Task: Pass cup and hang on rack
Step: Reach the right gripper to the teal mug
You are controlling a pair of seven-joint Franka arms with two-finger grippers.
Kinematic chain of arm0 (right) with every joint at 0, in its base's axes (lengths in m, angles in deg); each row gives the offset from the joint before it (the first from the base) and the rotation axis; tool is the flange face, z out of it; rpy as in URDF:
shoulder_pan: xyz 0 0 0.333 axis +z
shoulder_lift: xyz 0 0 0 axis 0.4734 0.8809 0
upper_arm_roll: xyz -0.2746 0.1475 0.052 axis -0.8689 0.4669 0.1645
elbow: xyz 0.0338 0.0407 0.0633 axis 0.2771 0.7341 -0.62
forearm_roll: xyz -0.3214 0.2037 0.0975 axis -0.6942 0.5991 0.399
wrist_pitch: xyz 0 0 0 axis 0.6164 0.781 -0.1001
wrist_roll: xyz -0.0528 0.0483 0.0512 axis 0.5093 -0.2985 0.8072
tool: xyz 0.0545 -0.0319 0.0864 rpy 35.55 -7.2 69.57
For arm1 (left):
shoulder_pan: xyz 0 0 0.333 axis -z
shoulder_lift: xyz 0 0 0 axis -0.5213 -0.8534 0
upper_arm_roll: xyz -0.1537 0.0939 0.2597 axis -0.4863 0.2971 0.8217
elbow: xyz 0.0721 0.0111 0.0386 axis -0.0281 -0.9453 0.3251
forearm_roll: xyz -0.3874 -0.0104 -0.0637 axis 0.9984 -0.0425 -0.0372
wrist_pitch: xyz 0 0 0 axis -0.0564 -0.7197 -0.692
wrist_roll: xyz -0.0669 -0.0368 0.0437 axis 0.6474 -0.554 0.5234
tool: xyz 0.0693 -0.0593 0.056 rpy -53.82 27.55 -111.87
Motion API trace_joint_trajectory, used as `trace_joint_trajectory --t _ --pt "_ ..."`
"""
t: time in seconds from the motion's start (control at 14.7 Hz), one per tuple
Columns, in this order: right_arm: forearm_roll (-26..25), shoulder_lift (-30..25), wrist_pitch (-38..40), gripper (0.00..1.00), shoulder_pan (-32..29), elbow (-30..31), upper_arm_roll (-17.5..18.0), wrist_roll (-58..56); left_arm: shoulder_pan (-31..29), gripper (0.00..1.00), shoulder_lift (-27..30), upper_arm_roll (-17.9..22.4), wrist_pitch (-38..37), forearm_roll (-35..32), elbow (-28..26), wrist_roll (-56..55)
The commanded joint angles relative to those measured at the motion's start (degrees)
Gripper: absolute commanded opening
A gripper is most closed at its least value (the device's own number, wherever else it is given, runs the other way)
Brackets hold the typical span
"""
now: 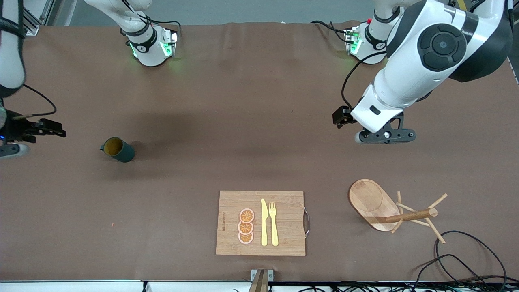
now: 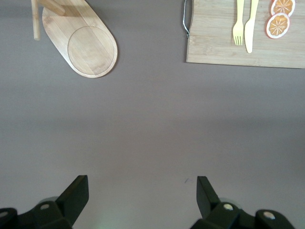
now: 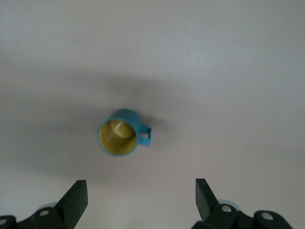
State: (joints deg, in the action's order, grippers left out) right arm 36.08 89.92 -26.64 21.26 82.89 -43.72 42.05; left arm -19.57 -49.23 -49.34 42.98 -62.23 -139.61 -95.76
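Observation:
The dark teal cup [image 1: 118,149] stands upright on the brown table toward the right arm's end, its mustard inside facing up. In the right wrist view the cup [image 3: 118,138] lies ahead of the fingertips, its handle to one side. My right gripper [image 1: 10,148] hangs over the table beside the cup, open and empty [image 3: 141,198]. The wooden rack [image 1: 375,202] stands toward the left arm's end; its oval base [image 2: 86,45] shows in the left wrist view. My left gripper [image 1: 386,136] is over bare table, farther from the front camera than the rack, open and empty [image 2: 143,195].
A wooden cutting board [image 1: 261,223] with a yellow knife, a yellow fork and three orange slices lies near the front edge, between cup and rack. Black cables [image 1: 462,259] lie at the front corner by the rack.

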Motion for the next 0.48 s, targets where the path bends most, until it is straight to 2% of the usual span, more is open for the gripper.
trace_joint_trajectory --t 0.0,0.2,0.41 --pt "0.37 0.53 -5.7 1.0 -0.39 4.99 0.48 -8.65 0.01 1.0 0.34 0.05 -0.47 -1.03 0.4 -0.15" --pt "0.37 3.35 -9.12 1.0 0.04 7.17 0.65 -13.87 -0.42 1.0 0.43 0.05 0.15 -1.2 0.4 0.03" --pt "0.37 3.36 -19.56 1.0 0.22 15.07 0.74 -15.45 -0.6 1.0 0.25 0.05 1.46 -1.29 0.4 0.03"
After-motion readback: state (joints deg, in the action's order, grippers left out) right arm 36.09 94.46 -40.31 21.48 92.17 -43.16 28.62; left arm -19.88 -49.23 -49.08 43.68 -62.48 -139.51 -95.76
